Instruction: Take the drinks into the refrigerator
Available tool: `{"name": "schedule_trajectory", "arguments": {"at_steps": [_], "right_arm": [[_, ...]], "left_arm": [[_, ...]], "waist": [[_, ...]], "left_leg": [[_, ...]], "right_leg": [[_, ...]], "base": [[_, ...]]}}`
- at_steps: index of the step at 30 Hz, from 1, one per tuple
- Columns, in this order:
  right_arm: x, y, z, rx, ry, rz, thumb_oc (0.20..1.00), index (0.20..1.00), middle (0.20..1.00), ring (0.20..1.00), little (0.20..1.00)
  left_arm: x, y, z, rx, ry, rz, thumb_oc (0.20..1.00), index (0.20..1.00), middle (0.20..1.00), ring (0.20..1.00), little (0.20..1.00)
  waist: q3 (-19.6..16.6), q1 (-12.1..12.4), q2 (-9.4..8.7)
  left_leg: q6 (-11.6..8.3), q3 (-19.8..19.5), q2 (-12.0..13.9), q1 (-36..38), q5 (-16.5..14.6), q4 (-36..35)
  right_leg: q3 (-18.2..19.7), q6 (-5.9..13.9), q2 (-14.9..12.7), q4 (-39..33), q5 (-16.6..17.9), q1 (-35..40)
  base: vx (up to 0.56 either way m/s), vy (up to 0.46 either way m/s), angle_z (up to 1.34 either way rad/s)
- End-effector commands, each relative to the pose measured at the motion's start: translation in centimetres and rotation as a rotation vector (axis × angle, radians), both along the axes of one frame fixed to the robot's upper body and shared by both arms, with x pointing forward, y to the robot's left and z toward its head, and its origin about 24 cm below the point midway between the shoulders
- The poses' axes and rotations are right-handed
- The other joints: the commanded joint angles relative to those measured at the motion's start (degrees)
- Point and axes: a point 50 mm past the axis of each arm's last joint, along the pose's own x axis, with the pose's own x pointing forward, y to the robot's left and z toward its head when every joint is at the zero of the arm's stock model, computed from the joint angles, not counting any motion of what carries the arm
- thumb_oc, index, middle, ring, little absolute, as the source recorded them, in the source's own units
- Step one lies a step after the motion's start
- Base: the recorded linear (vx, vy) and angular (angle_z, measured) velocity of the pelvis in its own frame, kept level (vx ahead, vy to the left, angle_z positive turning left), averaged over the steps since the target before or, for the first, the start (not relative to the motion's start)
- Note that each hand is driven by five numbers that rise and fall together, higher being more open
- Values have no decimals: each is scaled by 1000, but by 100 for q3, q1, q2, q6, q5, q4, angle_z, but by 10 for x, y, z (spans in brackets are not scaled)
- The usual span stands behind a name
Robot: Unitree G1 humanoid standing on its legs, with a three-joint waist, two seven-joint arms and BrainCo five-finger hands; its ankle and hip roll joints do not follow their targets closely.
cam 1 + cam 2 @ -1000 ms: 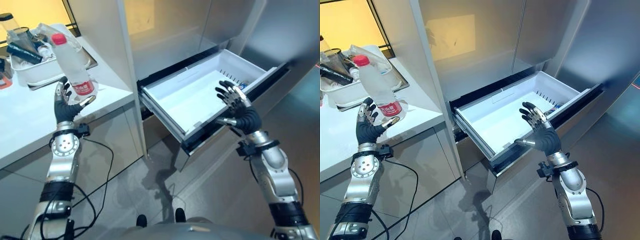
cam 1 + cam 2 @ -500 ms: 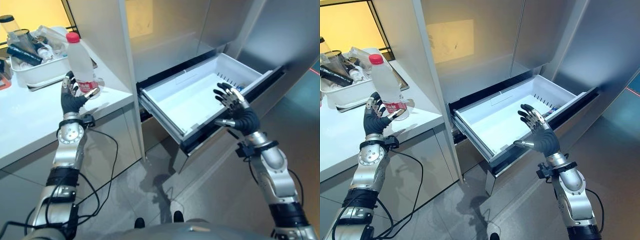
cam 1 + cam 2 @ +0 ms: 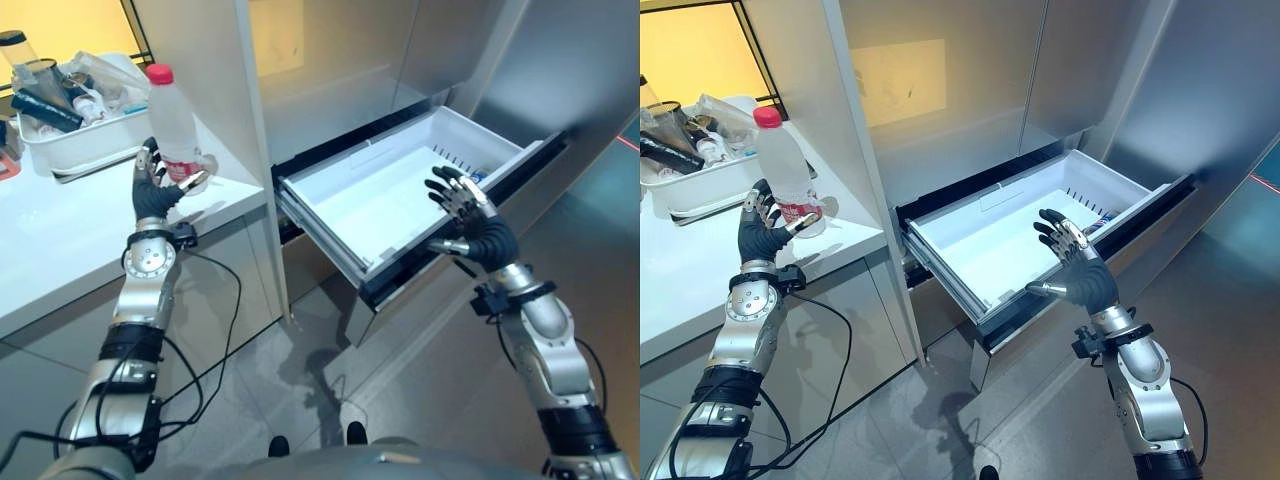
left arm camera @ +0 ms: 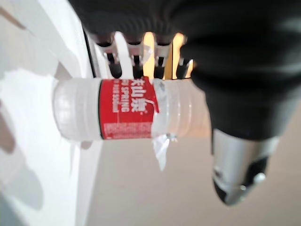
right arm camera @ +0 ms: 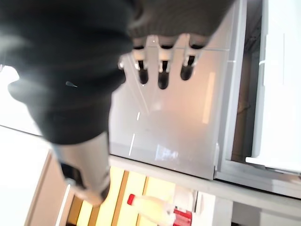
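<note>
A clear water bottle (image 3: pixel 173 115) with a red cap and a red label stands upright by my open left hand (image 3: pixel 152 195), on the white counter (image 3: pixel 60 230). In the left wrist view the fingers (image 4: pixel 134 49) pass behind the bottle (image 4: pixel 122 115) and the thumb lies in front of it. The refrigerator's white drawer (image 3: pixel 330 235) is pulled out and nearly bare. My right hand (image 3: pixel 470 215) hovers open just above the drawer's front right corner, fingers spread, holding nothing. The bottle (image 5: pixel 157 209) also shows far off past my right hand's fingers (image 5: pixel 162 70).
A white tub (image 3: pixel 75 145) with dark bottles, a jar and plastic wrap sits at the back left of the counter. A small blue thing (image 3: pixel 480 172) lies at the drawer's far right end. Tall grey refrigerator doors (image 3: pixel 940 90) above the drawer are shut.
My left hand has pushed the bottle to the right on the counter, turning it from tilted to upright. The right hand has stayed over the drawer.
</note>
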Motion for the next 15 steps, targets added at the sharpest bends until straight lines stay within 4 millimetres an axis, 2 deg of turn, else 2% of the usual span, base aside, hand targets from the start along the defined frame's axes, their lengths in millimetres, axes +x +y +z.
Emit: {"name": "schedule_trajectory", "arguments": {"at_steps": [1,8,15], "right_arm": [[-7,-1,43,26,-198,35,1000,1000,1000,1000,1000],[-9,0,42,16,-196,47,1000,1000,1000,1000,1000],[-8,6,38,11,-166,85,1000,1000,1000,1000,1000]], "left_arm": [[24,-11,40,86,-93,-27,1000,1000,1000,1000,1000],[30,-17,47,129,-87,-39,1000,1000,1000,1000,1000],[52,-36,71,197,-86,-76,1000,1000,1000,1000,1000]], "waist": [[50,-118,-28],[35,-143,-57],[-16,-251,-24]], "left_leg": [[-1,18,159,661,-927,128],[-4,18,169,678,-949,135],[-15,6,169,696,-926,109]], "right_leg": [[-204,278,-92,486,-921,344],[-170,264,-66,497,-934,341],[-139,265,-54,465,-914,350]], "base": [[0,0,0],[0,0,0],[0,0,0]]}}
